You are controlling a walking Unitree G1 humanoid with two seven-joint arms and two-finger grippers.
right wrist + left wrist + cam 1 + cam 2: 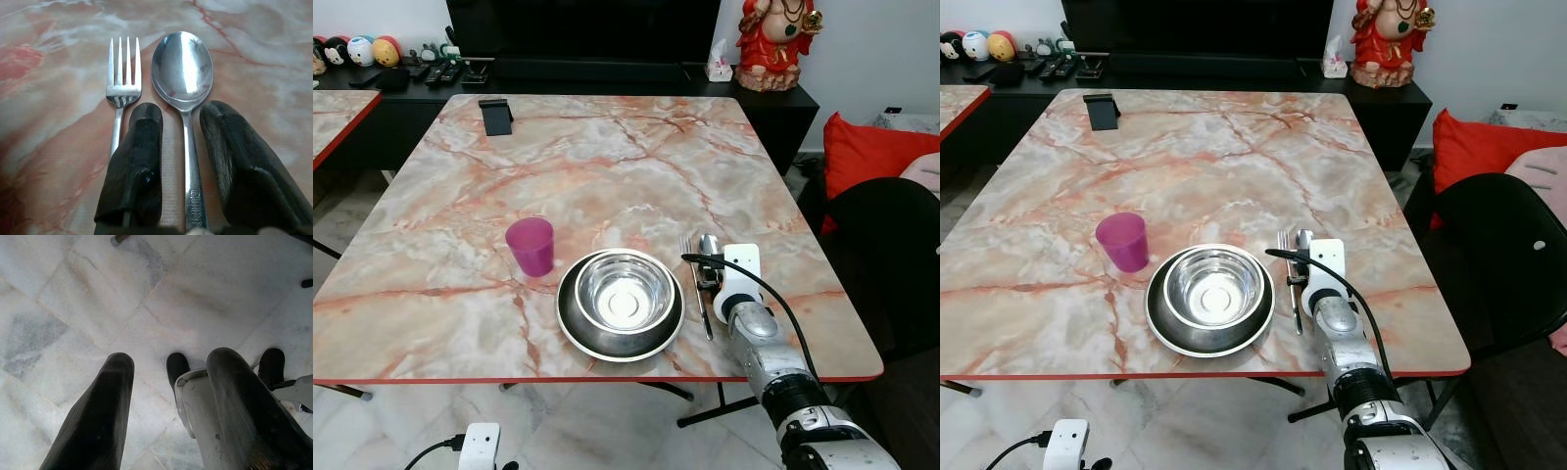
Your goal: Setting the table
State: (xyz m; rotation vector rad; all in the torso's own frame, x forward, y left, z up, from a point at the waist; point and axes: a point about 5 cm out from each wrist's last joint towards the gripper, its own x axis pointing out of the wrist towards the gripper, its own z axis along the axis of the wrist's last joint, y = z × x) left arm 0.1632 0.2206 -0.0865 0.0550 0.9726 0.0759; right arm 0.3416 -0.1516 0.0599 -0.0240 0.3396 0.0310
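On the marble table [607, 157] a steel bowl [625, 289] sits in a steel plate [573, 318] near the front edge. A purple cup [530, 245] stands just left of them. To the right of the plate lie a fork [122, 73] and a spoon [182, 68], side by side. My right gripper [181, 112] is low over their handles, open, its fingers straddling the spoon's handle; one finger lies between fork and spoon. My left gripper [168, 364] hangs open below the table, over the floor.
A black phone stand [496, 116] is at the table's far left. A black chair [891, 255] and a red cushion [871, 152] stand to the right. A dark console with a red statue [778, 39] lies behind. White marble floor [98, 293] is below.
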